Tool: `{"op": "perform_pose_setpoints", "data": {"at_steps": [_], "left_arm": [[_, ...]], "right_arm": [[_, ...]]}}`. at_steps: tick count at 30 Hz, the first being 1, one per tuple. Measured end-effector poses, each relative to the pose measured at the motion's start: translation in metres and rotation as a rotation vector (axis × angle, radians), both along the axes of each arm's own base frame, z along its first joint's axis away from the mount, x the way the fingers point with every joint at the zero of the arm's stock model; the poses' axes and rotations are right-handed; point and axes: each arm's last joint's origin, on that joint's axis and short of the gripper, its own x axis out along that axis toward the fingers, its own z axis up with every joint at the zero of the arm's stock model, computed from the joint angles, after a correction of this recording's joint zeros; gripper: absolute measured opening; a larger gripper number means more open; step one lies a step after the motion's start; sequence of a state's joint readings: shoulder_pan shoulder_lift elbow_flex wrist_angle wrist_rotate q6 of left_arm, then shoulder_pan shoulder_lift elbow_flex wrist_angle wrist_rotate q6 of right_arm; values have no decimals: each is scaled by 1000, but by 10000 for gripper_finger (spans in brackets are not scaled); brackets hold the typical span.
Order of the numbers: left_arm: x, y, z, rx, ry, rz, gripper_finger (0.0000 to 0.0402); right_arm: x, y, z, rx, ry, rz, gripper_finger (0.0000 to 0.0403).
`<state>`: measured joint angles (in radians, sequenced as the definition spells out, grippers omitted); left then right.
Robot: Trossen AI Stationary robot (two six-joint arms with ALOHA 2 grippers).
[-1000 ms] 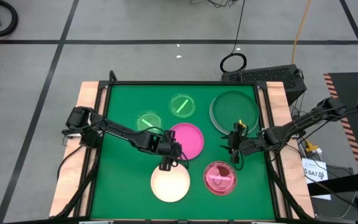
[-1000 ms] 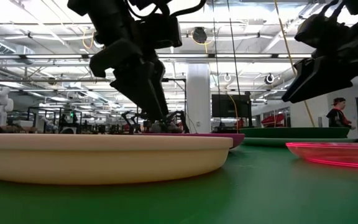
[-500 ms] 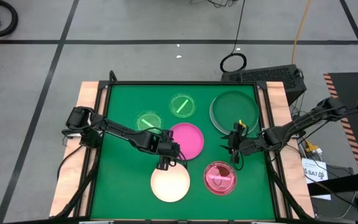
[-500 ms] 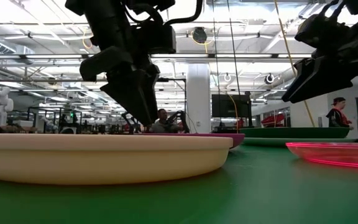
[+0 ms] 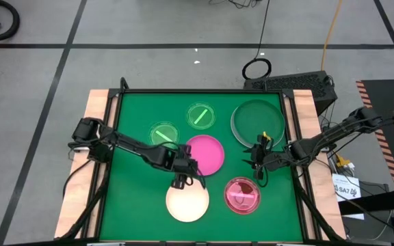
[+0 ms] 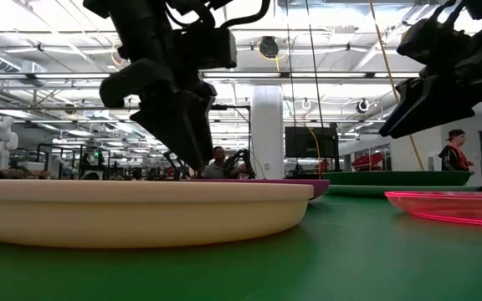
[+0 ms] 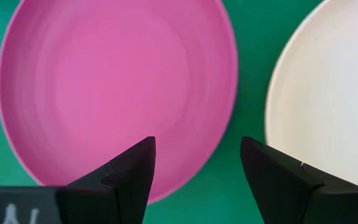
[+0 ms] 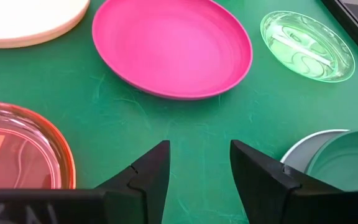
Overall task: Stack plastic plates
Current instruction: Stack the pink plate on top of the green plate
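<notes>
While your right claw [image 5: 258, 158] waits spread beside the dark green plate [image 5: 257, 119], your left claw [image 5: 182, 179], spread, has lowered slightly and shifted above the gap between magenta plate [image 5: 205, 153] and cream plate [image 5: 187, 201].

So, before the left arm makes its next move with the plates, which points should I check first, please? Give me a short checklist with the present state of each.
1. Left hand open: ok, fingers apart, nothing held.
2. Left hand position: ok, over the gap between the magenta plate and the cream plate.
3. Magenta plate bare: ok.
4. Cream plate bare: ok.
5. Right hand out of the way: ok, open, empty, between the dark green plate and the translucent pink plate.
6. Left fingertips' height above the mat: cannot tell.
</notes>
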<state>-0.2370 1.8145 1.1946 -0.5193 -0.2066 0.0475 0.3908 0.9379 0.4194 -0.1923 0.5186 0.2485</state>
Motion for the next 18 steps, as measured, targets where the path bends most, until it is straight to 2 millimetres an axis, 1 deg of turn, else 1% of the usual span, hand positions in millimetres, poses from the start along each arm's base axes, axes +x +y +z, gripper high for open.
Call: {"op": "perform_pose_setpoints", "data": {"at_steps": [6,18], "left_arm": [[0,-3,0,-4,-6,-4,241],[6,-6,4,-16,-77,-19,241]], "right_arm": [[0,0,0,1,-1,-1,160],[1,0,1,44,-20,-33,160]]}}
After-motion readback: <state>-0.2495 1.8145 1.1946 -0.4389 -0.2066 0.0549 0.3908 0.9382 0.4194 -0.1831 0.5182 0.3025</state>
